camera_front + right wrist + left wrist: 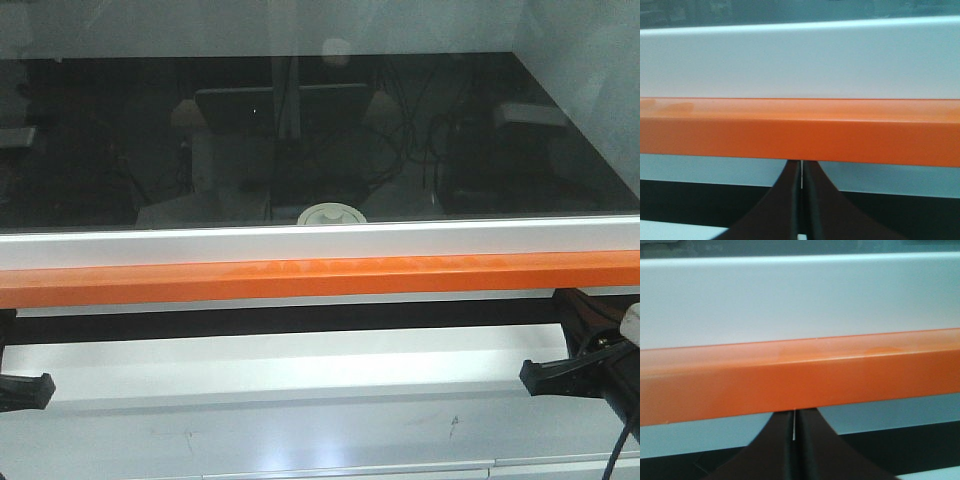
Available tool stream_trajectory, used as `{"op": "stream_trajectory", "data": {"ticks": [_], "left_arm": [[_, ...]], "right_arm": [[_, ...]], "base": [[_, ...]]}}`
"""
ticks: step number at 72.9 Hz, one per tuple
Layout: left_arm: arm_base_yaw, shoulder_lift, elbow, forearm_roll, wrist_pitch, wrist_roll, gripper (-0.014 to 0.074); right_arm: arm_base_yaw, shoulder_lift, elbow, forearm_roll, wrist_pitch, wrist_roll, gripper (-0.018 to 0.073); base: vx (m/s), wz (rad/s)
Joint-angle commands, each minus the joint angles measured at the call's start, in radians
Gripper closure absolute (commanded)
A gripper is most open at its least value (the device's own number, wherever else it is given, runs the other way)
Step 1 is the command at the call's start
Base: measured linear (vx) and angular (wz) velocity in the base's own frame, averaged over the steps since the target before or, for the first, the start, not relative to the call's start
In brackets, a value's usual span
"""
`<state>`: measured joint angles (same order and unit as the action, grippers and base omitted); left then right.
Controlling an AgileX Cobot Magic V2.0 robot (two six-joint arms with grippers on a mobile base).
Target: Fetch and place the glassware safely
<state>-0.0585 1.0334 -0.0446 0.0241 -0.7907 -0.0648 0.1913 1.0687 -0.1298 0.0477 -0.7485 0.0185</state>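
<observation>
Jar (331, 213) unfetched, both tools empty

Nothing of the task looks done. Only the jar's cream-white knobbed lid shows, peeking over the white front edge (320, 243) of the bench (100, 150), near its middle; the glass body is hidden. Both the left tool (794, 437) and the right tool (801, 192) are clenched on nothing, fingers pressed together, low beneath the orange rail (320, 280) and well apart from the jar. Reaching, grasping and placing all remain. The bench is glossy black, mirroring cables and equipment; a pale wall (200, 25) stands behind.
</observation>
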Motion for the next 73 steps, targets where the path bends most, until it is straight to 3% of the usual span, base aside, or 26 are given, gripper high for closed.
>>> {"op": "stream_trajectory", "data": {"ticks": [1,30,57,73], "left_arm": [[-0.006,-0.009,-0.027,-0.009,-0.161,-0.009,0.0603],[-0.006,-0.012,-0.030,-0.008,-0.185,-0.009,0.0603],[-0.006,-0.012,-0.118,0.001,-0.134,-0.009,0.0603],[-0.006,-0.015,-0.121,0.004,-0.143,-0.014,0.0603]], "right_arm": [[-0.001,-0.017,-0.044,-0.007,-0.246,-0.037,0.0560],[-0.001,-0.017,-0.044,-0.007,-0.273,-0.062,0.0560],[-0.001,-0.017,-0.048,-0.008,-0.283,-0.062,0.0560],[-0.001,-0.037,-0.101,-0.083,-0.246,-0.056,0.0560]], "base": [[0.00,0.00],[0.00,0.00],[0.00,0.00],[0.00,0.01]]}}
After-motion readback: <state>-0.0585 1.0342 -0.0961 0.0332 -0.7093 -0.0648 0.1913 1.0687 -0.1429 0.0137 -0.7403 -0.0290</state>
